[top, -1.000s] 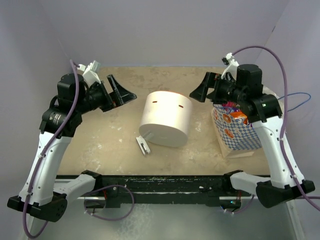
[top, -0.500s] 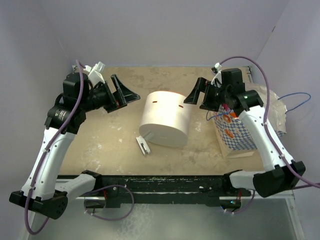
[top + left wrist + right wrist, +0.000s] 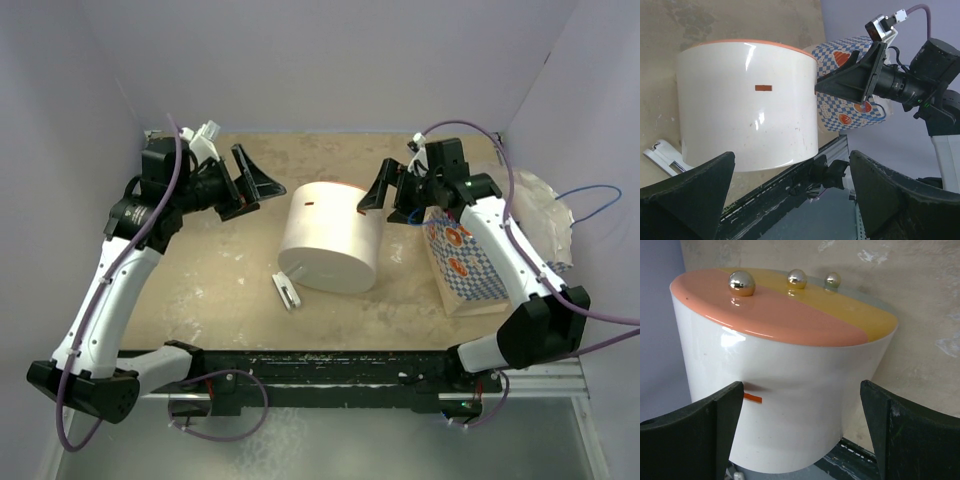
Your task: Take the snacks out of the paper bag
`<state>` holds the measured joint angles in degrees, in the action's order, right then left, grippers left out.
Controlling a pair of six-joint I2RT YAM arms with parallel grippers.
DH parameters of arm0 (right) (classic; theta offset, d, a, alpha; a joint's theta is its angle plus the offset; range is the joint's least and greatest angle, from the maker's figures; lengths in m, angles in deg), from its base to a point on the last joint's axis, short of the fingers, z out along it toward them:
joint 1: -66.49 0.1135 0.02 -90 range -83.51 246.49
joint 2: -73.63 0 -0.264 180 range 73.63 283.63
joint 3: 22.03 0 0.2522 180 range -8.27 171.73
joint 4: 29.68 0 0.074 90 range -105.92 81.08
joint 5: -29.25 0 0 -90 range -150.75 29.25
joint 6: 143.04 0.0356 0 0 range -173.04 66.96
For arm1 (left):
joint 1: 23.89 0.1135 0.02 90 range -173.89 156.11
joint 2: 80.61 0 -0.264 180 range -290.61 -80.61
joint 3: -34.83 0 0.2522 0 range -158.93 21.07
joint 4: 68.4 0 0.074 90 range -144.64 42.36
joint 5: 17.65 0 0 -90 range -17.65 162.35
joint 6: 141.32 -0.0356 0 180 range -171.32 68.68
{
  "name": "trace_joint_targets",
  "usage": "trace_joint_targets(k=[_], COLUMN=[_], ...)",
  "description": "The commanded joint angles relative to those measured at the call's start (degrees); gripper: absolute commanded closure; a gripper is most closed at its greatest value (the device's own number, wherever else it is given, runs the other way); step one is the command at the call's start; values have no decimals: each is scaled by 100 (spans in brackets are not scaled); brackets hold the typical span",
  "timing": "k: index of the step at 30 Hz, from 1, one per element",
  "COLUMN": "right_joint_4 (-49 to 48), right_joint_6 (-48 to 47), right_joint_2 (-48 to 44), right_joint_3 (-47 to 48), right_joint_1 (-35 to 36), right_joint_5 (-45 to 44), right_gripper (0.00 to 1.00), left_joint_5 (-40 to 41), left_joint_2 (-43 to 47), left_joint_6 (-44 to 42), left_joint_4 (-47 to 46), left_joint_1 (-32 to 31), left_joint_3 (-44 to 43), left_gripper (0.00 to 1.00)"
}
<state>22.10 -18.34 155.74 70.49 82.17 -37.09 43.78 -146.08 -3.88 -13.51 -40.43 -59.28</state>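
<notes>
The paper bag (image 3: 472,268), white with a blue-checkered band and orange round marks, stands at the right of the table; the right arm crosses over its mouth. It also shows in the left wrist view (image 3: 849,111). No snack packets show; the bag's inside is hidden. My right gripper (image 3: 387,197) is open and empty, left of the bag, facing the white cylinder (image 3: 330,238). In its own view (image 3: 802,437) the jaws stand wide apart around the cylinder's side (image 3: 785,390). My left gripper (image 3: 254,190) is open and empty, left of the cylinder; its jaws are wide apart in its view (image 3: 790,200).
The cylinder has an orange-and-yellow top with three metal knobs (image 3: 741,282). A small grey metal clip (image 3: 288,291) lies in front of it. Crumpled clear plastic (image 3: 548,212) and a blue string handle (image 3: 590,192) lie right of the bag. The black rail (image 3: 330,365) runs along the near edge.
My right gripper has come down and a little left beside the cylinder. My left gripper has moved a little right toward the cylinder. Both stayed open.
</notes>
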Motion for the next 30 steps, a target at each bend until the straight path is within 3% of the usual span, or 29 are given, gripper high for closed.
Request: trace_joint_targets(k=[1,9,17,30], right_joint_4=[-513,-1002,-1728,-2320], right_joint_6=[282,741,1117,2048], right_joint_2=[-2,179,872,2522], right_joint_3=[-438,-563,-108,1514], right_joint_1=[273,786,1362,3030], right_joint_5=[629,907,1046,512], right_gripper=[0,0,1,0], left_joint_5=[-49,176,554,1006], left_joint_2=[-94,-195,-248,-56], left_joint_6=[-2,9,-81,-1126], left_joint_4=[-330,-262,-90,1972], left_joint_1=[-18,-8,-10,-10], left_joint_3=[-270,-468,-808,-2495], left_gripper=[1,1,1,1])
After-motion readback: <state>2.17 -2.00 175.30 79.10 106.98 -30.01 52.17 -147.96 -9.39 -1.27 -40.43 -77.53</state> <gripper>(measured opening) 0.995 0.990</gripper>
